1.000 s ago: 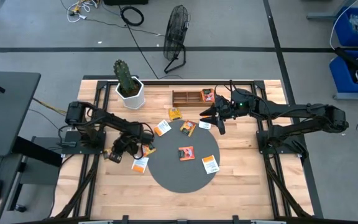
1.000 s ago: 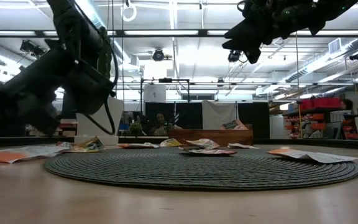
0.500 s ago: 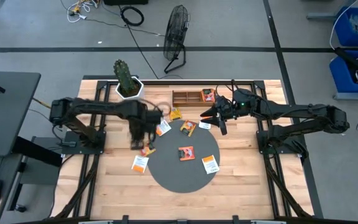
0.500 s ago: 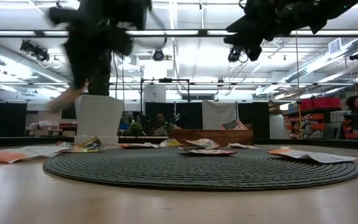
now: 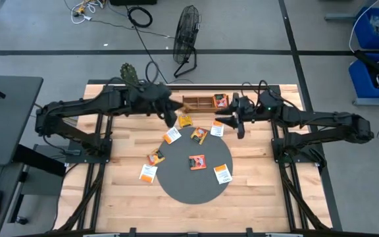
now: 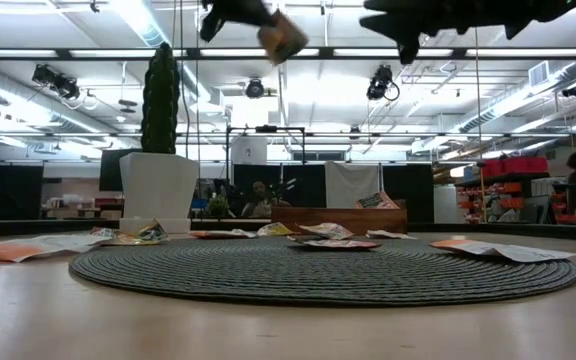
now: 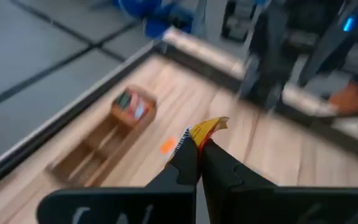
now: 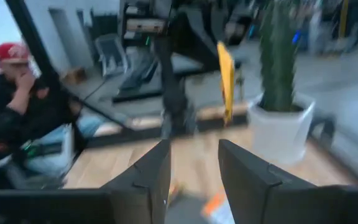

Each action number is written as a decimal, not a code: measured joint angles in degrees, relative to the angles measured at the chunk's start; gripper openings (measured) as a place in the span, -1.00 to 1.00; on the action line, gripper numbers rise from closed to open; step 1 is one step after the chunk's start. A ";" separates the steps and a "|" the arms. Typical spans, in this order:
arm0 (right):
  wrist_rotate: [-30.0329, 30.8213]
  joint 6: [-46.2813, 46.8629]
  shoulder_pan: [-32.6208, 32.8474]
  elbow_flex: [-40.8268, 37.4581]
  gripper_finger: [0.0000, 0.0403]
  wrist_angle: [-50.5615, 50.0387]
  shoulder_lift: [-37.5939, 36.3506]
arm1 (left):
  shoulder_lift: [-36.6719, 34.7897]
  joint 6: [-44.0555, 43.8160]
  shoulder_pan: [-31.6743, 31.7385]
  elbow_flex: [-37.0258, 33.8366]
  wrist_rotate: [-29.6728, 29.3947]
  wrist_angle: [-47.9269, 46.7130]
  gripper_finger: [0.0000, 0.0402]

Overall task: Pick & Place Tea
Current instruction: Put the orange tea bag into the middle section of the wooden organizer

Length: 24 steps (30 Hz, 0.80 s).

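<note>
The left hand pinches one orange tea sachet high above the far part of the surface, by the left end of the wooden tray, whose right compartment holds another sachet. The right hand, fingers parted and holding nothing, hangs near the tray's right end. More sachets lie on and around the dark round mat, right of the potted cactus.

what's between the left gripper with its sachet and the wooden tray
Nothing. In the high view the left gripper, shut on a tea sachet, hangs just beside the wooden tray; the sachet overlaps the tray's left end, and no table shows between them. The left wrist view shows an orange patch of a sachet between them, but down on the table.
</note>
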 joint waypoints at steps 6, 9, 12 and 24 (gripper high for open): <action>4.93 -1.41 0.00 0.00 -0.30 8.63 1.44 | 0.94 -0.80 -0.62 -0.07 -1.48 12.63 -0.97; 5.20 -0.92 -0.02 0.00 -0.30 11.81 2.01 | 1.26 1.02 -1.51 -0.08 -3.46 18.17 -0.97; 5.18 -0.89 0.27 0.00 -0.30 15.77 2.55 | 1.97 1.08 -2.06 -0.02 -3.92 24.43 -0.97; 8.36 -2.26 0.26 0.00 -0.30 21.17 2.96 | 4.95 -0.60 -3.97 -0.07 -3.87 33.33 -0.96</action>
